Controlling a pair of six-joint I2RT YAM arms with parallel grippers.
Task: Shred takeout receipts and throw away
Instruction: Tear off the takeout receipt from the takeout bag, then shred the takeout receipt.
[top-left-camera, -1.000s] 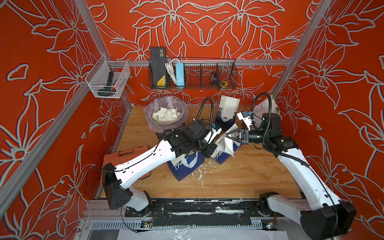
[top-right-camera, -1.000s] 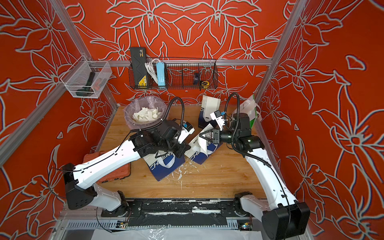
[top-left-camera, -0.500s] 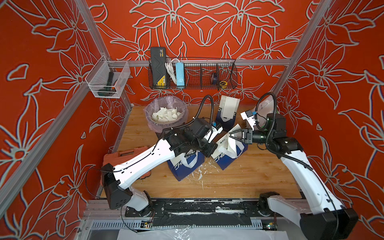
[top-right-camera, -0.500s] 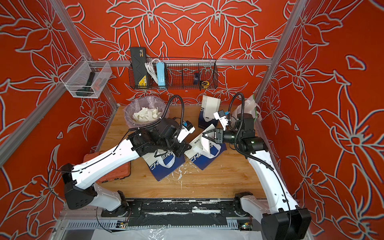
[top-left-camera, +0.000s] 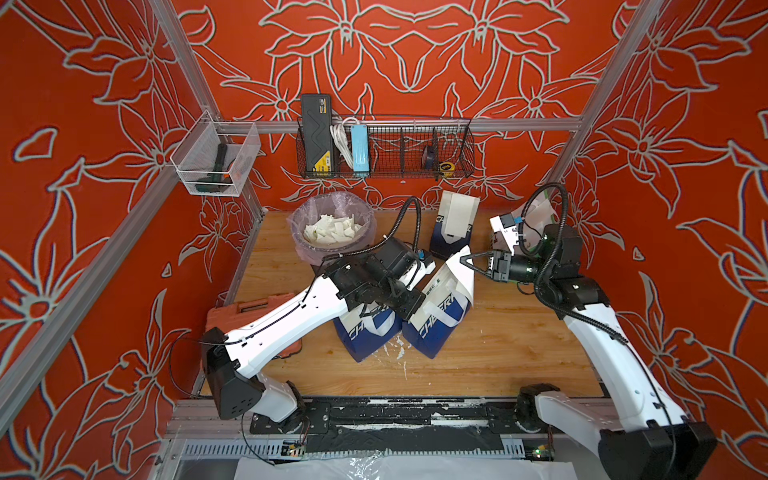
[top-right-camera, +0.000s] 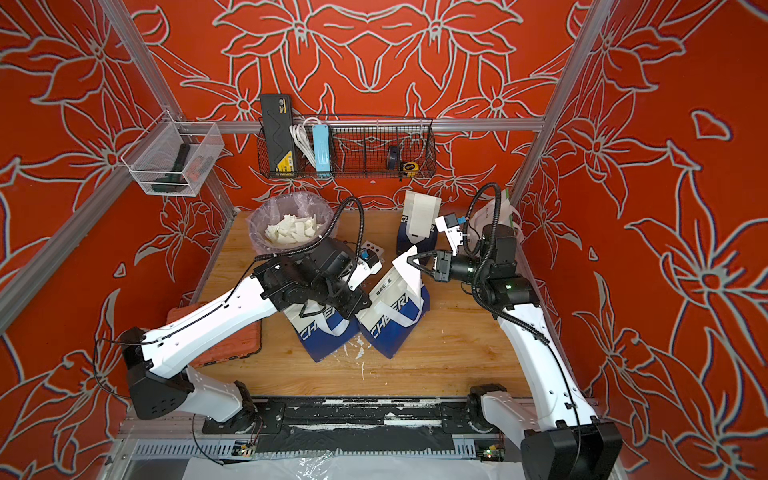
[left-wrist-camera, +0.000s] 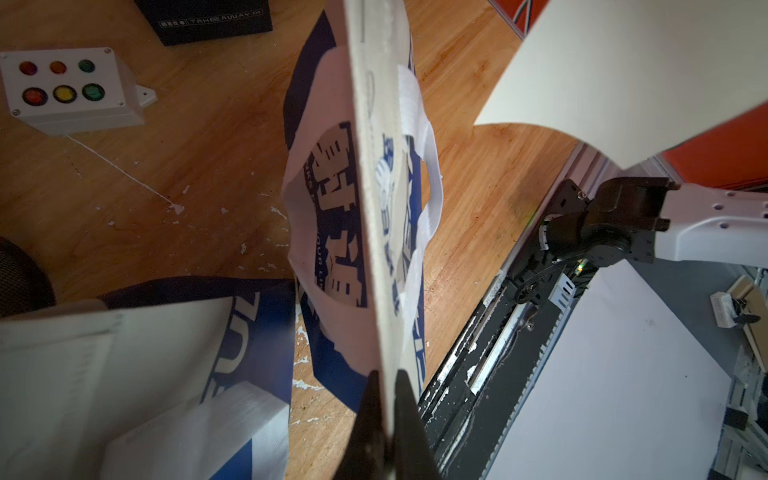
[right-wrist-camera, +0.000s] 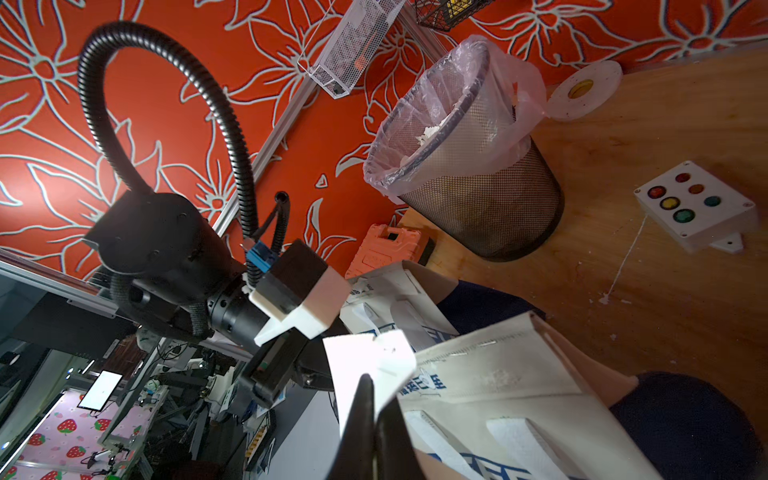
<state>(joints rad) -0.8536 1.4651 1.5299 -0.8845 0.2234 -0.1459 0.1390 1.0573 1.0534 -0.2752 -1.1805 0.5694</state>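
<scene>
On the wooden tabletop (top-left-camera: 519, 332), a blue-and-white paper bag (top-left-camera: 440, 320) is being held tilted between the two arms, its mouth raised toward the right arm. Its thin top edge is being clamped by the left gripper (left-wrist-camera: 385, 376), whose jaws are being pressed together on the card in the left wrist view. At the mouth of that bag, a takeout receipt (right-wrist-camera: 370, 359) is being pinched near its corner by the right gripper (right-wrist-camera: 374, 384), jaws closed tight on the white paper. In both top views the same slip (top-left-camera: 462, 272) is being gripped at its upper tip by the right gripper (top-left-camera: 464, 261). Staples are being shown along the bag's rim just beside the slip in the right wrist view.

A neighbouring bag (top-left-camera: 365, 332) is being partly covered by the left arm, just beside the held one. A second receipt (top-left-camera: 459, 214) is being carried upright on the far bag (top-left-camera: 446, 245) near the back wall. White torn pieces (top-left-camera: 332, 229) are being contained in the lined mesh bin (top-left-camera: 370, 232) at the back left, well apart from both grippers. Small white flecks (top-left-camera: 399, 353) are being left scattered on the wood in front of the bags.
</scene>
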